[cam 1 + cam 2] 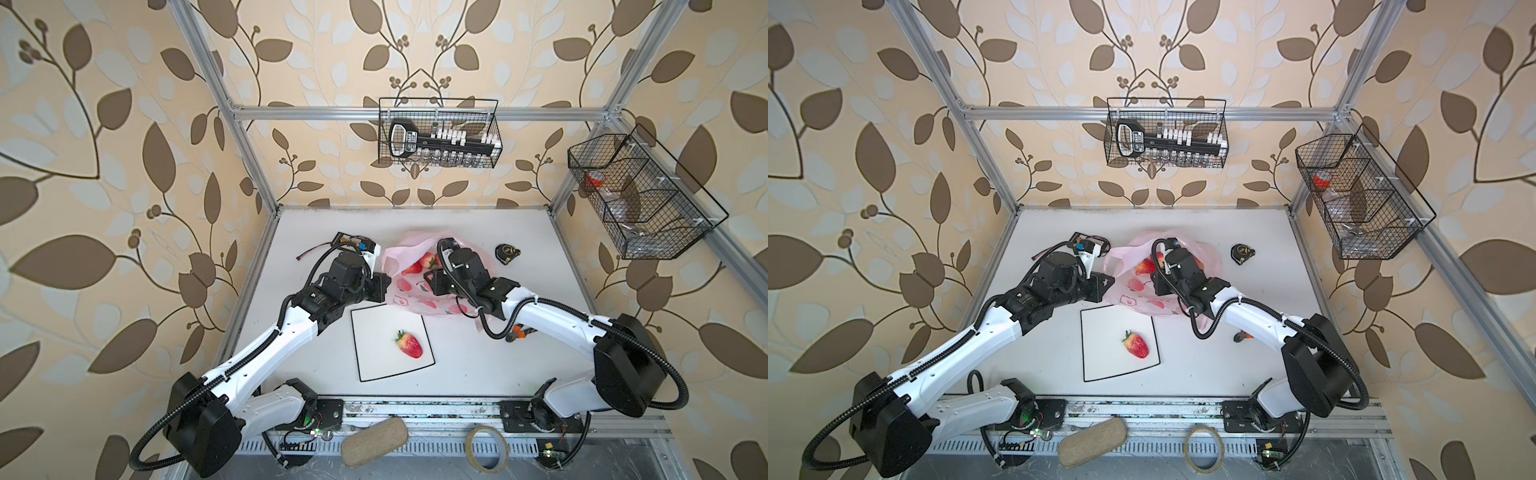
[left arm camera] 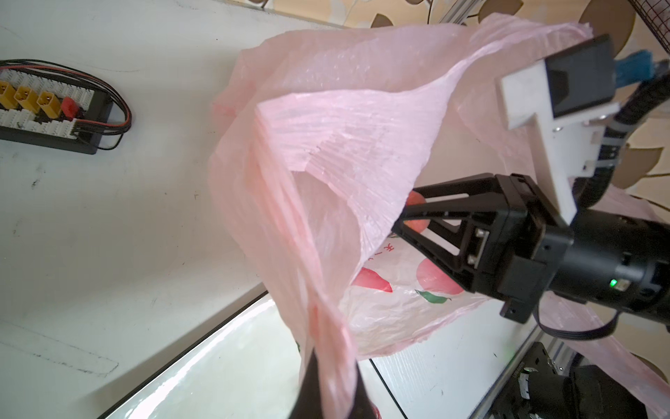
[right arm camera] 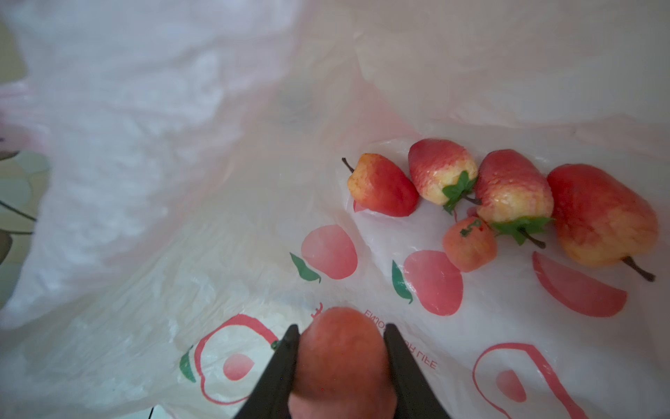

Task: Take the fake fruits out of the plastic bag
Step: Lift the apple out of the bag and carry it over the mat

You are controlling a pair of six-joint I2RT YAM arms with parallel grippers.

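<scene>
Right tool [image 3: 340, 332], angled down inside plastic bag [image 2: 326, 145], pinched one fake fruit [image 3: 342, 366], five more fake fruits [image 3: 507, 188] beyond its tips; left tool [image 2: 328, 384] pinched bag's edge.

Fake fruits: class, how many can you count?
7: one strawberry on the mat, one fruit in the right pincer, five loose fruits inside the bag; more may be hidden.

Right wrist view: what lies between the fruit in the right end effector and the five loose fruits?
In the right wrist view, only the bag with its printed peaches. The right end effector grips its fruit, apart from the loose fruits.
</scene>
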